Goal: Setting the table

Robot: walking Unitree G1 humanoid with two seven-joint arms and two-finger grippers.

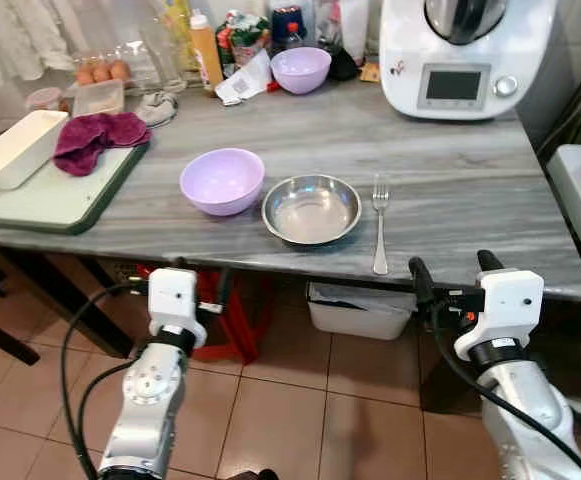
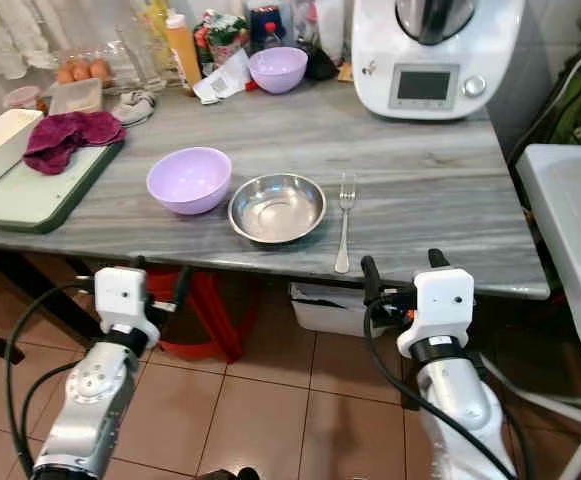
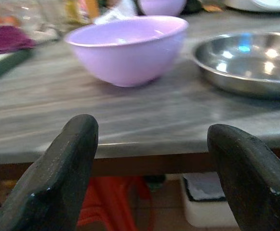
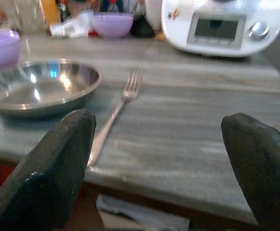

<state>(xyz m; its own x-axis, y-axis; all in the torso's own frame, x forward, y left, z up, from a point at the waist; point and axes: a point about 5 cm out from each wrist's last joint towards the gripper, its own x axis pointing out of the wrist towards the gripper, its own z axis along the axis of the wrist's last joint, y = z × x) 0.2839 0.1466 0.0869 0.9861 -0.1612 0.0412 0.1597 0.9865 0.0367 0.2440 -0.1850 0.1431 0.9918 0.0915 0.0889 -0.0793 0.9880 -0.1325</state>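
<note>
A lilac bowl (image 1: 222, 180) stands near the front of the grey marble table (image 1: 450, 170). Beside it on the right sits a shallow steel bowl (image 1: 311, 208), and a fork (image 1: 380, 222) lies right of that, its handle toward the front edge. My left gripper (image 1: 182, 266) hangs open at the table's front edge, a little above the top, in front of the lilac bowl (image 3: 127, 48). My right gripper (image 1: 453, 276) is open too, at the edge, a little above the table top, and slightly right of the fork (image 4: 115, 113). Nothing is between either pair of fingers.
A green tray (image 1: 55, 195) with a maroon cloth (image 1: 95, 137) and a white dish (image 1: 15, 148) occupies the table's left. A white kitchen machine (image 1: 460, 55), a second lilac bowl (image 1: 301, 69), bottles and eggs line the back. A white bin (image 1: 360, 312) and red stool (image 1: 225, 320) stand underneath.
</note>
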